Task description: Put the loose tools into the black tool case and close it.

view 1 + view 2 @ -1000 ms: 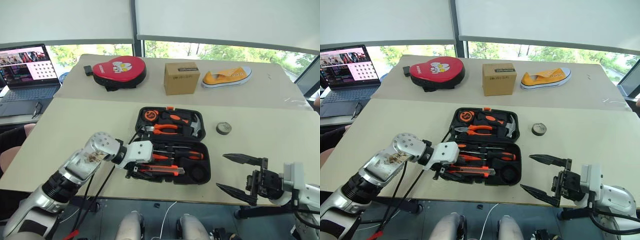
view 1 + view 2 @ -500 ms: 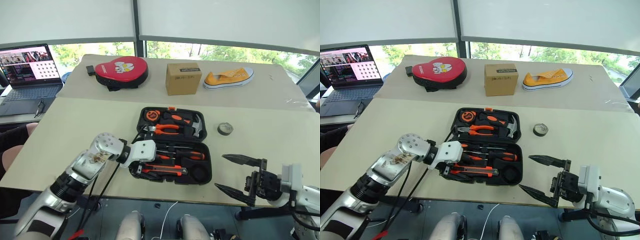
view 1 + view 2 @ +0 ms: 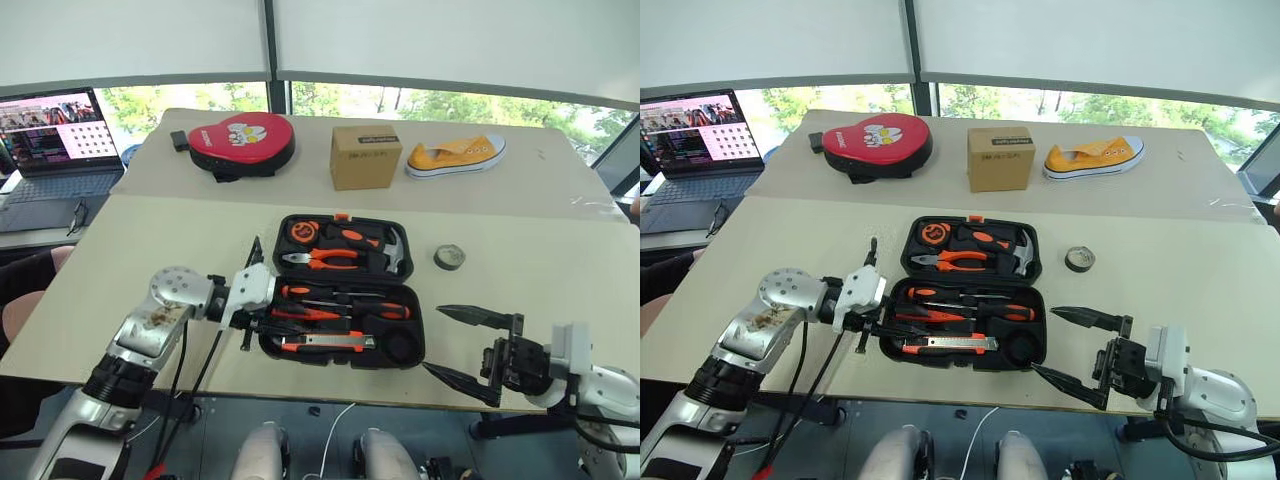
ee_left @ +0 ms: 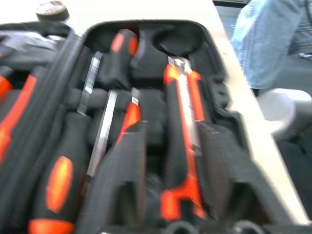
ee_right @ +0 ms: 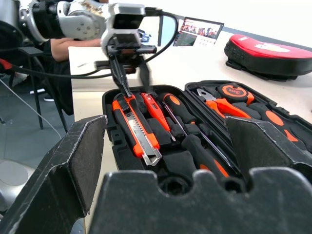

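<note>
Nearest me, the right gripper (image 3: 433, 339) hangs spread wide and empty at the cream table's (image 3: 150, 250) front edge. The small dark tape roll (image 3: 448, 257) lies loose beyond it, flat, just right of the open black hard-plastic tool case (image 3: 416, 300). This arm looks nearer. The left gripper (image 5: 132, 83) hovers over the case's left end; it's open.

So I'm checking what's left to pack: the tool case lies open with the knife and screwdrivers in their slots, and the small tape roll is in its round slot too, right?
Not quite. The tape roll still lies on the table, to the right of the open tool case; the left eye view shows it. The utility knife and screwdrivers are in their slots.
</note>
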Controlling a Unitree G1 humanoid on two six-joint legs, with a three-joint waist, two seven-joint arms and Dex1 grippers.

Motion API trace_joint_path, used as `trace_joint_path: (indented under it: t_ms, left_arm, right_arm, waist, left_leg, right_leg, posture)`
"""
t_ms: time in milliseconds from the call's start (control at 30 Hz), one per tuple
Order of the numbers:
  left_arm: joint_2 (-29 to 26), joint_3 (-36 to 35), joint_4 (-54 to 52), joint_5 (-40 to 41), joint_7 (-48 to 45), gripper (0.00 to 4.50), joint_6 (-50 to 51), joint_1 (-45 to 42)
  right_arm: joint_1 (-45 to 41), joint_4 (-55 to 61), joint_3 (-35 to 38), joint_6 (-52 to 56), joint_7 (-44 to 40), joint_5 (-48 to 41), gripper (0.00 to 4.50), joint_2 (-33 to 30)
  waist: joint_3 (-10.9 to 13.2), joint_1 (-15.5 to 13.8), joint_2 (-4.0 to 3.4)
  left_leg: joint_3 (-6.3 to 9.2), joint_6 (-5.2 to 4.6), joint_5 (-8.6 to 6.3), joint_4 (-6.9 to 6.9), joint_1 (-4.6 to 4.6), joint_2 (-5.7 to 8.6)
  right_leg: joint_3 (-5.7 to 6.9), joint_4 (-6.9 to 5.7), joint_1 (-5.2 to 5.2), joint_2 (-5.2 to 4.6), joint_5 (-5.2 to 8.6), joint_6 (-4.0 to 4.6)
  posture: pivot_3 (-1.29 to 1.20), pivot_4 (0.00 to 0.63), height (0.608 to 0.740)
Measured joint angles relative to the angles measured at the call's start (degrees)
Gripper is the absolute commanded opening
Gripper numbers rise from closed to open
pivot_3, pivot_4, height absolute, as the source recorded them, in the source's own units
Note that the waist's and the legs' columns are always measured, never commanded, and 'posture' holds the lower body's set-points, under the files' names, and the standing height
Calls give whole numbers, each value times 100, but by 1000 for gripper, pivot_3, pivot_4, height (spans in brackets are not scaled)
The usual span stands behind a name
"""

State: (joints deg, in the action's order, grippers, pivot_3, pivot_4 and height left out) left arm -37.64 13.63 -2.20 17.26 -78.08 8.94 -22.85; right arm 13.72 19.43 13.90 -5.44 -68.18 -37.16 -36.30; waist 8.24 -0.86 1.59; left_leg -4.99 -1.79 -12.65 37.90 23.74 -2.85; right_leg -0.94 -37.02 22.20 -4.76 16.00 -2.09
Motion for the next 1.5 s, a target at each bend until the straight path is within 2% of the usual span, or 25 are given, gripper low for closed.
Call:
trace_joint_path:
  t_ms: [33, 200, 400, 600, 767, 900, 1033, 1167, 1267, 1433, 1467, 1500]
  left_arm:
    - [58, 22, -14, -43, 47, 37, -53, 55]
    - [487, 317, -29, -353, 497, 37, -115, 173]
    - [485, 492, -147, -610, 691, 37, -16, 105]
    - [543, 736, -186, -740, 898, 37, 638, -15]
    - [506, 925, -314, -812, 949, 37, 1107, -53]
    - [493, 927, -364, -811, 1001, 37, 1179, -22]
    - [722, 621, -175, -614, 1108, 37, 734, 226]
    - [809, -75, 84, -47, 1037, 1075, 222, 547]
    - [812, -914, -46, 696, 1089, 2251, 289, 593]
    - [411, -2038, -299, 1458, 1146, 4048, 494, 1061]
    - [339, -2174, -292, 1485, 1136, 4350, 499, 1183]
    - [281, -2280, -259, 1491, 1118, 4435, 493, 1267]
  right_arm:
    - [-6, -7, -1, 0, 2, 1, 4500, 0]
    - [-28, -44, -11, 0, 13, 7, 4500, 12]
    - [-16, -43, -11, 0, 28, 7, 4500, 22]
    - [30, -35, -11, 0, 78, 7, 4500, 46]
    - [43, -21, -18, 0, 98, 38, 4500, 97]
    - [43, -21, -18, 0, 147, 54, 4500, 104]
    - [40, -23, 18, -3, 272, 103, 4500, 147]
    - [162, -133, 334, -18, 473, 104, 4500, 189]
    - [339, -322, 675, -36, 642, 101, 4500, 266]
    - [784, -1021, 1322, -298, 1121, 302, 4500, 662]
    - [845, -1138, 1407, -337, 1216, 367, 4500, 730]
    - [917, -1233, 1462, -376, 1288, 435, 4500, 775]
  waist:
    - [0, -4, 0]
    - [-1, 5, 0]
    - [-13, -20, -10]
    - [-24, -50, -18]
    - [-59, -21, -31]
    - [-80, 6, -48]
    - [-87, -9, -61]
    - [-66, 12, -40]
    - [-63, 13, -35]
    - [-62, 29, -37]
    - [-62, 36, -37]
    - [-61, 38, -38]
  left_leg:
    - [0, 0, 0, 0, -1, 1]
    - [1, 0, 0, 0, -2, 0]
    - [0, 0, 0, 0, -32, 3]
    - [1, 1, 0, 0, -88, 3]
    - [5, 0, -1, 0, -91, 0]
    - [6, 0, -2, -1, -93, -2]
    - [6, -1, -2, -1, -88, -2]
    - [7, -2, -1, -1, -47, -6]
    - [6, -2, -1, -1, -29, -3]
    - [-2, -6, -4, -10, -23, 0]
    - [-3, -6, -4, -11, -23, 0]
    - [-5, -6, -4, -12, -23, 0]
  right_leg:
    - [0, 1, -1, -1, 0, 0]
    - [0, -1, -1, 1, 0, 0]
    - [-1, -1, -31, -1, 0, -1]
    - [0, 13, -96, -4, 0, 0]
    - [0, 17, -100, -3, 1, 1]
    - [-1, 19, -102, -4, 2, 3]
    - [-1, 19, -97, -17, 3, 3]
    - [0, 15, -56, -19, 2, 3]
    - [1, 9, -36, -26, 1, 2]
    - [0, 10, -22, -30, 5, -3]
    - [0, 9, -19, -31, 6, -2]
    - [0, 8, -17, -32, 6, -1]
  posture:
    - [0, 150, 740]
    - [0, 150, 740]
    - [0, 150, 740]
    - [0, 150, 740]
    - [0, 150, 740]
    - [0, 150, 740]
    - [0, 150, 740]
    - [0, 150, 740]
    - [0, 150, 740]
    - [0, 150, 740]
    - [0, 150, 740]
    - [0, 150, 740]
